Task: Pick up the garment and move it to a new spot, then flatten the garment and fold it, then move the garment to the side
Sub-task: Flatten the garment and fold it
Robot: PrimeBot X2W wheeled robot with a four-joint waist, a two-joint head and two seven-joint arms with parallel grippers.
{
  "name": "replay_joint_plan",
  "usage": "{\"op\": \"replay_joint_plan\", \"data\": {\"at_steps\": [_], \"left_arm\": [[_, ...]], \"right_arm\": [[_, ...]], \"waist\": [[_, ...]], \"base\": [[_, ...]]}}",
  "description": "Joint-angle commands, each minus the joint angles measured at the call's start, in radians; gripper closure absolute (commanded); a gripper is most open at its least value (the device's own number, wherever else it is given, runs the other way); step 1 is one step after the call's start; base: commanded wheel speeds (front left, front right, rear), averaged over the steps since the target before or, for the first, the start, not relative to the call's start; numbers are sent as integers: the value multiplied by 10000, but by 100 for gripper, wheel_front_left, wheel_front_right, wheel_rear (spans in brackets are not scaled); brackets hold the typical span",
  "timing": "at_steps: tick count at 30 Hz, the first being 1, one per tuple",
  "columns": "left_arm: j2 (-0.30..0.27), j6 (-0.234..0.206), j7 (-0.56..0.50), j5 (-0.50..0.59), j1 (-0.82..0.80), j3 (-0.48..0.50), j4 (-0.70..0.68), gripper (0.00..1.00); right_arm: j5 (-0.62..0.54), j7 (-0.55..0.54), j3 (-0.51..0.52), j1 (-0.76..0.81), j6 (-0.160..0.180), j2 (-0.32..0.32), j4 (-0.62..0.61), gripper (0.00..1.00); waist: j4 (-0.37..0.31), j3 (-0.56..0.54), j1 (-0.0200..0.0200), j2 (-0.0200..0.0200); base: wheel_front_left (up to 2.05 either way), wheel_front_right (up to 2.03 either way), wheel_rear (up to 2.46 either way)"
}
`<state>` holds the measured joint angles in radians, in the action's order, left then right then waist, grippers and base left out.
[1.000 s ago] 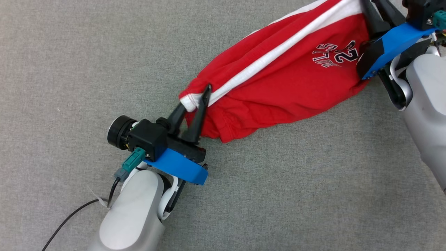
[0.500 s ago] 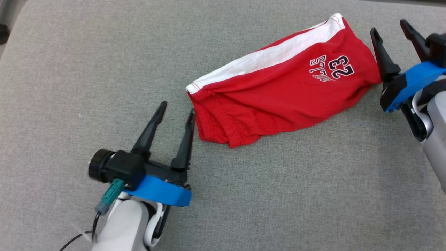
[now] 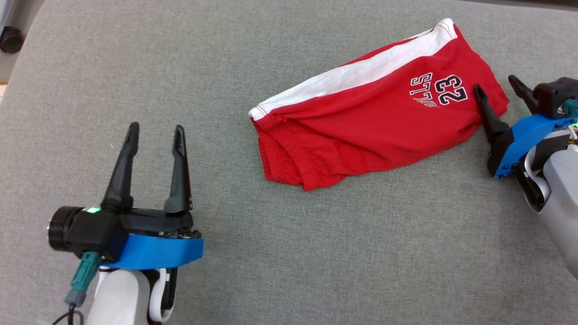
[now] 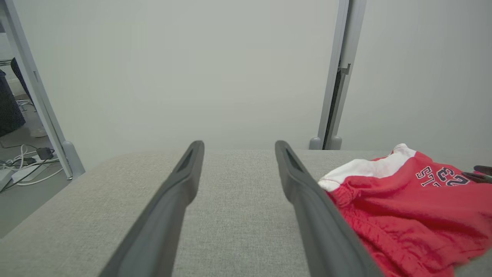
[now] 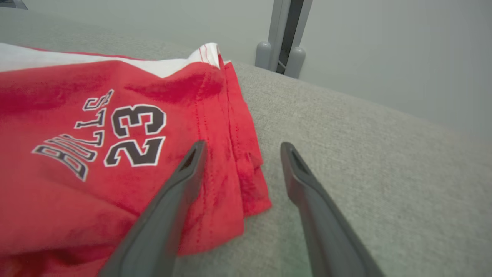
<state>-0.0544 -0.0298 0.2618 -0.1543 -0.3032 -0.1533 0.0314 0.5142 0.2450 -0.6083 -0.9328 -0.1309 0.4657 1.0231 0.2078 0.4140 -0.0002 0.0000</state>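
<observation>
The garment (image 3: 370,122) is a pair of red shorts with a white side stripe and a "23" print, lying folded on the grey padded surface (image 3: 316,253). My left gripper (image 3: 154,130) stands open well to the left of its waistband end, holding nothing. In the left wrist view the garment (image 4: 407,207) lies to the right of my left gripper (image 4: 238,148). My right gripper (image 3: 496,84) is open at the hem end, one finger over the cloth edge. From the right wrist, the garment (image 5: 96,146) lies under the left finger of my right gripper (image 5: 242,148).
The grey surface's rounded corner (image 3: 31,27) sits at the upper left. A pale wall with an upright metal post (image 4: 338,77) stands behind the surface. Cables (image 4: 27,161) lie on the floor to the left.
Both grippers have opened and let go of the garment, which now lies flat on the surface. My left gripper has drawn back to the left, away from the waistband. The camera has shifted.
</observation>
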Motion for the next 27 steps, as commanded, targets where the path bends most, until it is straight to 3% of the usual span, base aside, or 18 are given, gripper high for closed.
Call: {"op": "replay_joint_plan", "data": {"at_steps": [1,7,8,10,17,27], "left_arm": [[-22,-63,40,61,134,128,-86,0],[20,-74,40,65,266,341,-193,0],[24,-90,40,14,280,329,-190,0],[23,-116,40,-119,269,264,-180,0],[19,-140,40,-123,343,269,-53,0],[17,119,41,154,657,694,231,0]], "right_arm": [[97,-24,-87,-1,4,-44,71,0],[446,-538,-598,38,4,-191,479,0],[539,-643,-686,52,3,-221,489,29],[778,-836,-843,89,3,-270,466,100],[1433,-317,-985,154,6,-299,246,100],[2112,195,-378,1298,6,-334,-452,100]], "waist": [[13,26,2,0],[55,69,2,0],[56,72,2,0],[45,67,2,0],[-280,-223,2,0],[-1331,-952,2,0]], "base": [[0,0,0],[0,0,0],[0,0,0],[0,0,0],[0,0,0],[0,0,0]]}}
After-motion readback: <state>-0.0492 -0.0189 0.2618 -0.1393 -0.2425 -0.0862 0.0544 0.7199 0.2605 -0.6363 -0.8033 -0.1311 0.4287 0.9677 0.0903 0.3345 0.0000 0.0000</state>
